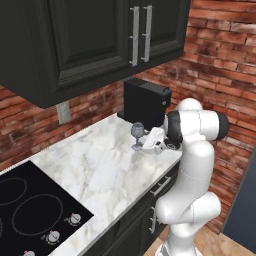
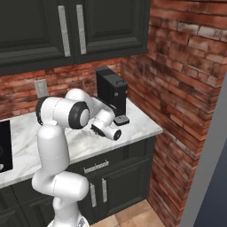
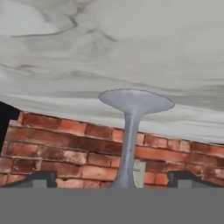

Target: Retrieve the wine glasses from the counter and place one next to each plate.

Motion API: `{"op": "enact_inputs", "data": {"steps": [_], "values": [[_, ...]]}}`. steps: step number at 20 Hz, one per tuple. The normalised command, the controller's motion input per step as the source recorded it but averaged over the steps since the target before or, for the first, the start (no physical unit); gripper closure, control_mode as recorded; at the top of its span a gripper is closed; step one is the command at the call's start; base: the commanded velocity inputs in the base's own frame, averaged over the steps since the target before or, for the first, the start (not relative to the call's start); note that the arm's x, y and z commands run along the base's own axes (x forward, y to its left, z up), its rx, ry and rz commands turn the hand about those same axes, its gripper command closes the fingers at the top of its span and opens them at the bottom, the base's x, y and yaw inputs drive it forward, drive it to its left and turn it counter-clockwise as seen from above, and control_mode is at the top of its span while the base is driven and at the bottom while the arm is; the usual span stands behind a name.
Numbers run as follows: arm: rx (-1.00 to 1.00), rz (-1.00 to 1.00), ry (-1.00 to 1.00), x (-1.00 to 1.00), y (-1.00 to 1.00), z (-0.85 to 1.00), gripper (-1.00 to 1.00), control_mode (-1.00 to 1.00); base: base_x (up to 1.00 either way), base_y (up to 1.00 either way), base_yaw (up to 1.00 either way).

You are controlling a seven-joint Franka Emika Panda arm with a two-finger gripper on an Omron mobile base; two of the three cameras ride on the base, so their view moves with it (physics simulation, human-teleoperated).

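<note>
One clear bluish wine glass [image 1: 137, 133] stands upright on the white marble counter [image 1: 100, 170], near its right end and in front of a black machine. My gripper [image 1: 147, 142] reaches in from the right at the level of the stem. The hand view is rolled upside down: the glass's round foot [image 3: 136, 101] rests on the marble at the top, and the stem runs down between my two fingertips [image 3: 43, 177]. The gripper [image 3: 113, 177] is open, with both fingers clear of the stem. The plates are out of view.
A black coffee machine [image 1: 147, 102] [image 2: 111, 95] stands against the brick wall just behind the glass. A black cooktop [image 1: 30, 205] with knobs lies at the counter's left. Dark upper cabinets [image 1: 90, 40] hang overhead. The counter ends at a brick side wall [image 2: 177, 88].
</note>
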Motion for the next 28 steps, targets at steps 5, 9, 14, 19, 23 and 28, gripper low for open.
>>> {"op": "enact_inputs", "data": {"steps": [5, 9, 14, 19, 23, 28], "values": [[0.00, 0.00, 0.06, 0.00, 0.13, -0.02, -1.00, -1.00, 0.00, 0.00, 0.00], [0.00, 0.00, 0.11, 0.02, 0.21, -0.02, -1.00, -1.00, 0.00, 0.00, 0.00], [0.01, 0.00, 0.11, 0.02, 0.02, -0.02, -1.00, -1.00, 0.00, 0.00, 0.00], [0.01, 0.00, 0.11, 0.00, 0.00, -0.09, -1.00, -1.00, 0.00, 0.00, 0.00], [0.00, -0.04, 0.04, 0.13, -0.02, -0.10, -1.00, -1.00, 0.00, 0.00, 0.00], [0.00, -0.05, 0.00, 0.11, -0.09, -0.06, -1.00, -1.00, 0.00, 0.00, 0.00]]}}
